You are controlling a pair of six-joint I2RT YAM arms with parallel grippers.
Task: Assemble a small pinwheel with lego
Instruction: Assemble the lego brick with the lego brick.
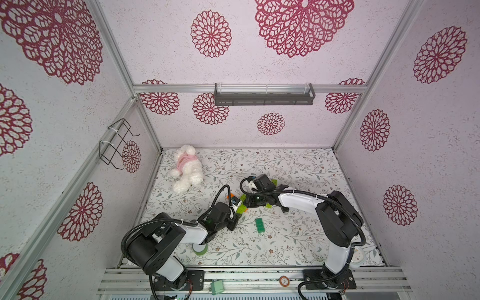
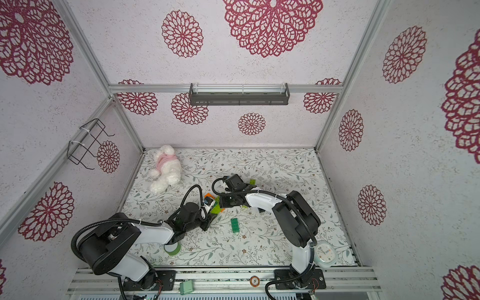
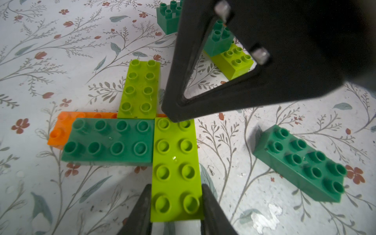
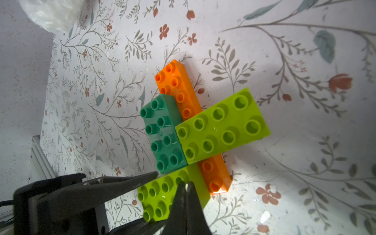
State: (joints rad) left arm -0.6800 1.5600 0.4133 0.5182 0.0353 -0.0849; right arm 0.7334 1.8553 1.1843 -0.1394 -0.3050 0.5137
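The lego pinwheel lies flat mid-table: an orange brick (image 4: pixel 177 81) underneath, with a dark green brick (image 3: pixel 109 140) and two lime green bricks on top. My left gripper (image 3: pixel 176 186) is shut on the outer end of one lime green brick (image 3: pixel 175 154), a finger against each long side. My right gripper (image 4: pixel 186 183) is shut with nothing in it. Its tips rest on the same brick's inner end, near the middle of the cross. The other lime green brick (image 3: pixel 140 89) points the opposite way. In both top views the arms hide most of the pinwheel (image 1: pixel 241 207).
A loose dark green brick (image 1: pixel 259 225) lies just in front of the pinwheel. Past the right gripper, a dark green brick sits on a lime one (image 3: pixel 234 61). A plush toy (image 1: pixel 185 168) is far left, a tape roll (image 1: pixel 200 249) under the left arm, a clock (image 2: pixel 324 253) front right.
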